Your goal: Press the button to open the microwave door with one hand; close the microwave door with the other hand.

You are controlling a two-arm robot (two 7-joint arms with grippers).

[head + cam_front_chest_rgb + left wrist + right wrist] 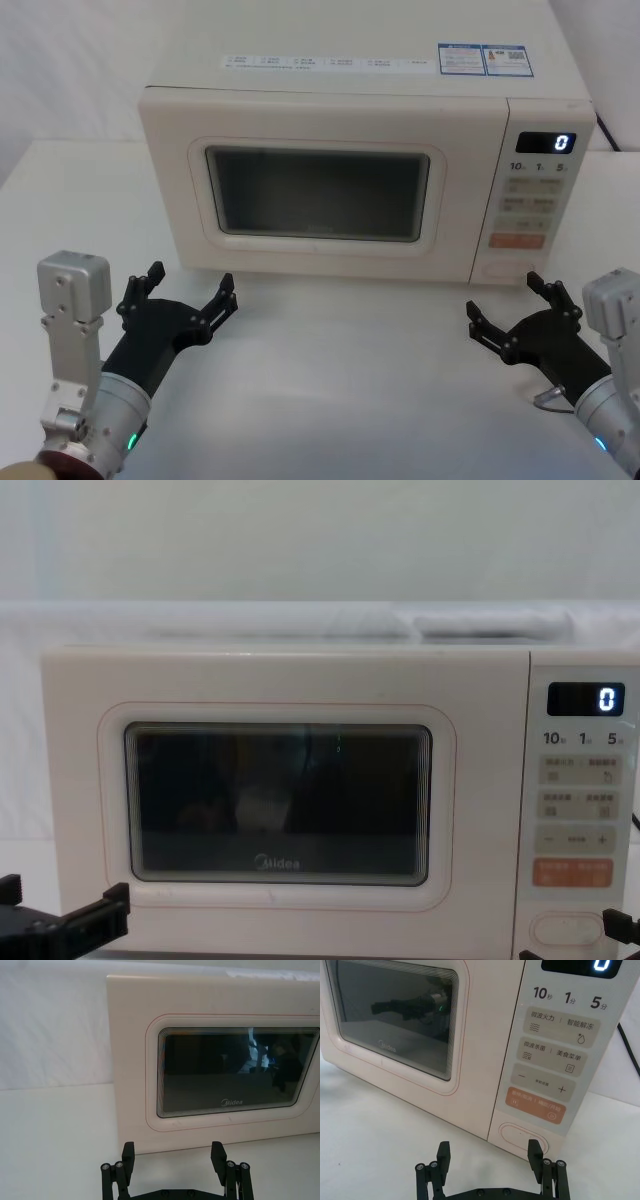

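The black blocky left gripper (189, 292) and the matching black right gripper (512, 312) hover low over the white table (340, 380), both with fingers spread wide and holding nothing. Ahead of the left gripper stands the cream boxy microwave (360, 95), its broad cream door with dark glass window (320, 195) shut flush. The wide pill-shaped cream button (522, 1138) sits just beyond the right gripper's fingertips, untouched, below the orange rectangular key (536, 1106).

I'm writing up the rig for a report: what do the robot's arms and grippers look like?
Both grippers, left gripper and right gripper, are black and blocky, with linkage fingers joined by silver pins. Each sits on a silver-grey wrist with a boxy grey housing and a small light, green on the left and blue on the right; a thin cable loops beside the right one.
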